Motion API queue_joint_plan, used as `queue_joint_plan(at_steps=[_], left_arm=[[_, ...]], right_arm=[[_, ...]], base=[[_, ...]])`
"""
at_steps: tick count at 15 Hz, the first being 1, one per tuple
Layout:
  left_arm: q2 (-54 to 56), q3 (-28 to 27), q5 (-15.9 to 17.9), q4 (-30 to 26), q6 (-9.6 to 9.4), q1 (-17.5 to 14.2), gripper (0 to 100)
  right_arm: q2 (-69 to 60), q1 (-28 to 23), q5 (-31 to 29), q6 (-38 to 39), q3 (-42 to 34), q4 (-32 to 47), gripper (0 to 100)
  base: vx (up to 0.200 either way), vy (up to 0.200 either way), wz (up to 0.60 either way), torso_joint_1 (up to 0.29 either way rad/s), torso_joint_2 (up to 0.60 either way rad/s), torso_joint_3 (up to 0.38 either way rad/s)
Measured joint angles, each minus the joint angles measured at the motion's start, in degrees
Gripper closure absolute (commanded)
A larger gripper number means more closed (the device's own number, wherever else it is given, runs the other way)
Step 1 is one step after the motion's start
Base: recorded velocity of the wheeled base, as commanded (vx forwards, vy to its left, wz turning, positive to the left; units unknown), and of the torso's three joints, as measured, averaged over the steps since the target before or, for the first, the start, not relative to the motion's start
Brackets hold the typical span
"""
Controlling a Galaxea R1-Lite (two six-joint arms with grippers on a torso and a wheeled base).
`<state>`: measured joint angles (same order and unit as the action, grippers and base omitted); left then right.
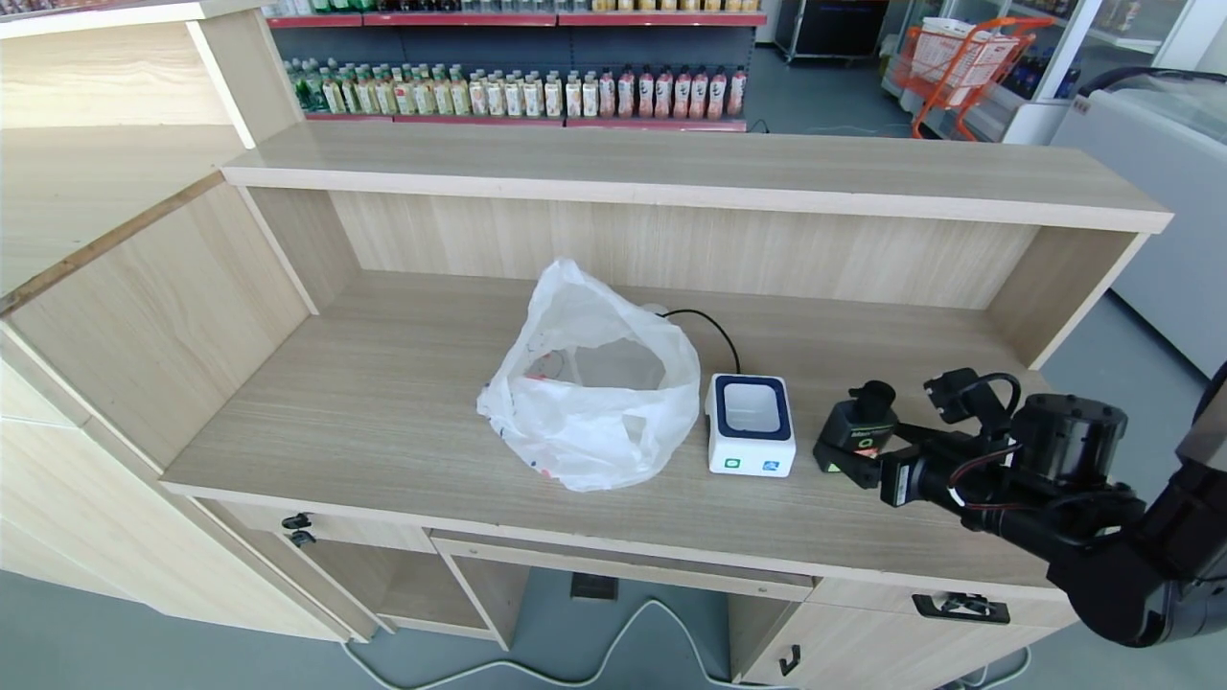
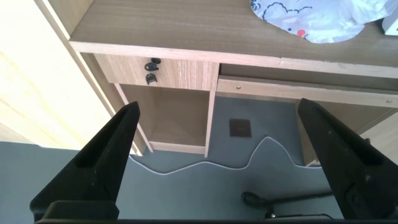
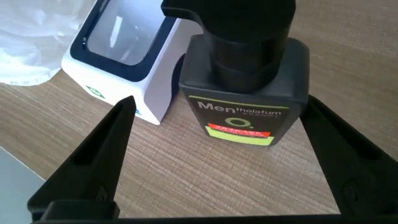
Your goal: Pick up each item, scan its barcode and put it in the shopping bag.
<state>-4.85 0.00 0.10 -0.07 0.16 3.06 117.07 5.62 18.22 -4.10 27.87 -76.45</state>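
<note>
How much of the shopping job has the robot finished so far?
Nothing looks finished: I can't tell whether the shopping bag holds anything. In hand: the right gripper is open around the dark pump bottle, which stands on the counter beside the barcode scanner, not gripped yet. Still to do: grip, scan, bag it. The left gripper hangs open, off the counter.

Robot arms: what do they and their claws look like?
The right arm is black, with rounded drum-like joints, thin red and white wires and a looped black cable by the wrist. The left gripper and right gripper each have two plain black wedge-shaped fingers.
</note>
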Motion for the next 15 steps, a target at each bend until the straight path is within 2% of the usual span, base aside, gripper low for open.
queue_joint_plan(at_steps=[10,11,15], left_arm=[[0.0,0.0,0.0,0.0,0.0,0.0,0],[0.0,0.0,0.0,0.0,0.0,0.0,0],[0.0,0.0,0.0,0.0,0.0,0.0,0]], right_arm=[[4.8,0.9,0.0,0.0,6.6,0.2,0],[5.2,0.9,0.2,0.0,7.4,0.2,100],[6.6,0.6,0.2,-0.1,9.0,0.3,100]], base=[[0.0,0.0,0.0,0.0,0.0,0.0],[0.0,0.0,0.0,0.0,0.0,0.0],[0.0,0.0,0.0,0.0,0.0,0.0]])
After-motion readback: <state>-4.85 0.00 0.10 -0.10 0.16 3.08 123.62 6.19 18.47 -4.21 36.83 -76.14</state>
